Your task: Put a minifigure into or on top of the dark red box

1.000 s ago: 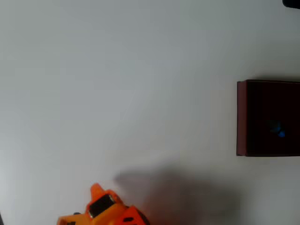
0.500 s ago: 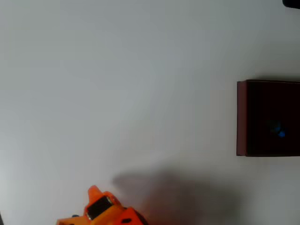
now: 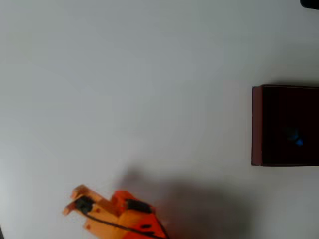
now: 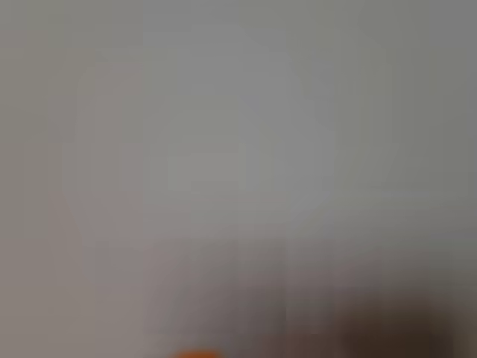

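The dark red box (image 3: pixel 256 124) sits at the right edge of the overhead view, partly cut off, with a nearly black interior. A tiny blue and black minifigure (image 3: pixel 295 138) lies inside it on the dark floor. My orange gripper (image 3: pixel 71 201) is low at the bottom left, pointing left, far from the box. Nothing shows between its fingers, and blur hides how they stand. In the wrist view only a sliver of an orange fingertip (image 4: pixel 195 353) shows at the bottom edge against blurred grey.
The white table (image 3: pixel 149 89) stretches between the gripper and the box. My arm's shadow (image 3: pixel 194 204) falls on it at the bottom centre. A small dark object (image 3: pixel 310 3) sits at the top right corner.
The gripper has swung left and come further into view, now pointing left. The box and the minifigure inside it have not moved.
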